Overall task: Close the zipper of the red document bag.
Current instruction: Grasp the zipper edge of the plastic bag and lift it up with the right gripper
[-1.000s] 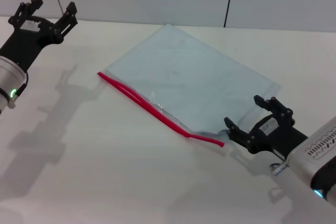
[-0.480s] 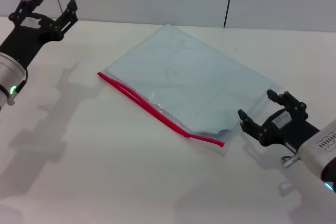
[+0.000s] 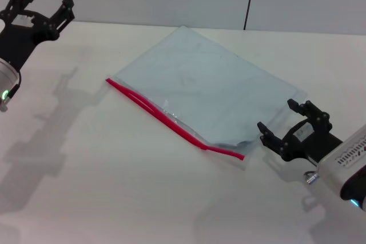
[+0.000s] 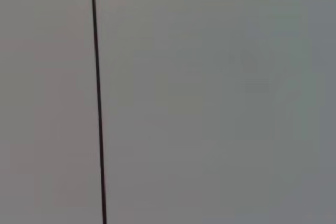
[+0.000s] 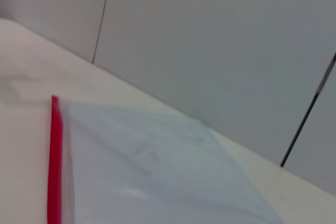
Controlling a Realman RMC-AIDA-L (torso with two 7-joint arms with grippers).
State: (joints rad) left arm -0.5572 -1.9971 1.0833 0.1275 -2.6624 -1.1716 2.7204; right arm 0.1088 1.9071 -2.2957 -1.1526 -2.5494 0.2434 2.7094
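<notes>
Left gripper (image 3: 39,5): far left of the head view, raised at the back edge of the table (image 3: 103,187), fingers spread apart, holding nothing, well away from the bag.
Left wrist view: only plain grey wall (image 4: 210,98) with one thin dark vertical seam (image 4: 97,98); none of the task's things in it.
Red document bag (image 3: 206,90): lies flat on the white table, centre of the head view, turned diagonally, one corner towards the back wall; translucent pale blue-grey film.
Zipper (image 3: 166,119): red strip along the bag's long edge nearest the robot, running from the bag's left corner down to the near-right corner; near the right end the strip kinks and the film above it bulges up a little.
Zipper state: can't tell from these views whether it is sealed along its whole length.
Right gripper (image 3: 293,123): low over the table just right of the bag's near-right corner, fingers apart and pointing at the bag, gripping nothing; whether it touches the bag's edge is unclear.
Right wrist view: looks along the bag (image 5: 157,171) from low down, red zipper (image 5: 54,161) down one side, wall behind.
</notes>
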